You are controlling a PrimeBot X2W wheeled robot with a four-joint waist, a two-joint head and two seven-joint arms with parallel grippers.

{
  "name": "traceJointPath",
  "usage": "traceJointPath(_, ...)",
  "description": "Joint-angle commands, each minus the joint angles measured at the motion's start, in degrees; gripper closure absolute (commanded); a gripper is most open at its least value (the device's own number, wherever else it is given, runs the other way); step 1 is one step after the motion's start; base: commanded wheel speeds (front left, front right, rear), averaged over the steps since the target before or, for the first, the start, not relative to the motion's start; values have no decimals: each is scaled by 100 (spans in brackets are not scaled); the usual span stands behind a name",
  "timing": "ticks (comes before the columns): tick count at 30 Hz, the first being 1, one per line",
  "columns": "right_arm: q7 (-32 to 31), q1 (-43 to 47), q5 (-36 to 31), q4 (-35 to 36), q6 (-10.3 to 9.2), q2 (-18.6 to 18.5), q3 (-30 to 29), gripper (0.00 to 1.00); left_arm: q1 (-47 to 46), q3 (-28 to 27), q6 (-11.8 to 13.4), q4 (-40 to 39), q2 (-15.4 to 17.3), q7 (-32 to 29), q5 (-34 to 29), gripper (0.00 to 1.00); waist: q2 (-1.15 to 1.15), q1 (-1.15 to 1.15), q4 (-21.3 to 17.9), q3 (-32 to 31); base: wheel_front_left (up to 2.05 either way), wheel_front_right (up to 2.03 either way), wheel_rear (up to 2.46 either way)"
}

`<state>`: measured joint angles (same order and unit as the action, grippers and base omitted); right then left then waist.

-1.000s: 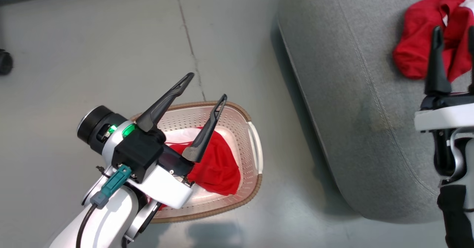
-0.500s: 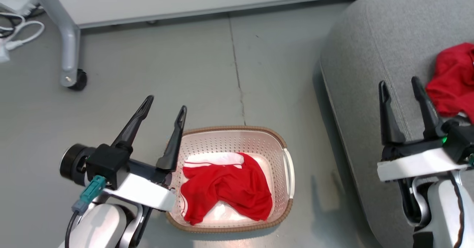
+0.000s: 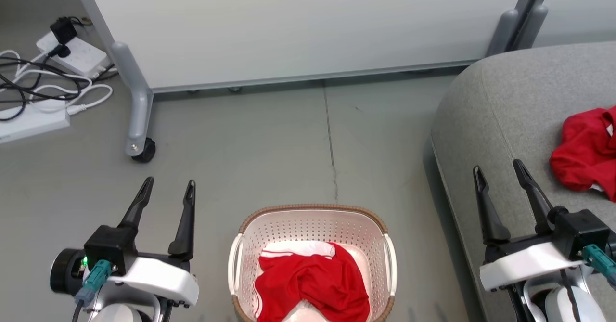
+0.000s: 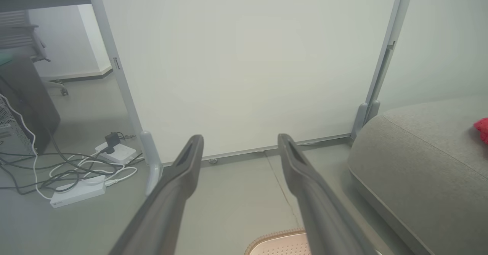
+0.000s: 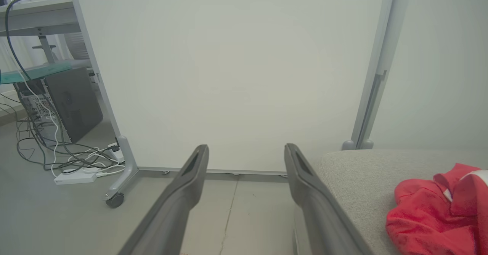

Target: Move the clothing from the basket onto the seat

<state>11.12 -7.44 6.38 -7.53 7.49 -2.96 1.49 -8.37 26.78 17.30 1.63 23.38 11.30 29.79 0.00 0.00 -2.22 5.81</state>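
Both arms have drawn back toward rest while the head has lifted, so much of the shift in view is the camera's. Left gripper point(image 3: 170, 183), over the basket point(image 3: 313, 208) a second ago, now hangs left of it above the floor point(image 3: 269, 158), fingers spread wide, nothing between them. Right gripper point(image 3: 497, 165), earlier poised right at the garment on the seat point(image 3: 505, 100), now sits back over the seat's near edge, equally wide and empty. Clothing point(image 3: 313, 283) remaining: one red piece with a white band, crumpled in the basket bottom, untouched. Delivered piece point(image 3: 582, 156) lies bunched on the grey cushion, apart from the right fingers; the right wrist view shows it lying loose. White partition panel point(image 3: 288, 23) and floor cables point(image 3: 29, 96) now stand beyond the basket. Reading: one transfer looks finished and the arms are resetting; task roughly half done by what shows. Next pick likely falls to the left arm, which is nearer the basket. Crumpled fabric may yield only a fold to the pinch, and the light basket could slide.
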Motion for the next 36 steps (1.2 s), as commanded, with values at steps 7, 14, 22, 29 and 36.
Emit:
traceJointPath(7, -193, 467, -88, 253, 1, 17, -107, 0, 417, -58, 195, 11, 64, 52, 98, 0, 0, 0, 19, -431, 0, 0, 0)
traceJointPath(14, -396, 782, 47, 498, 1, 21, -81, 0, 691, -56, 259, 5, 91, 33, 160, 0, 0, 0, 52, -647, 0, 0, 0)
traceJointPath(22, -568, 1000, 185, 693, 1, 21, -80, 0, 830, -92, 292, 31, 139, 66, 218, 0, 0, 0, 119, -720, 0, 0, 0)
traceJointPath(29, -652, 1066, 220, 766, 1, 22, -87, 0, 875, -116, 307, 64, 153, 80, 263, 0, 0, 0, 117, -721, 0, 0, 0)
traceJointPath(36, -686, 1051, 265, 778, 1, 22, -68, 0, 858, -111, 312, 76, 160, 65, 309, 0, 0, 0, 107, -715, 0, 0, 0)
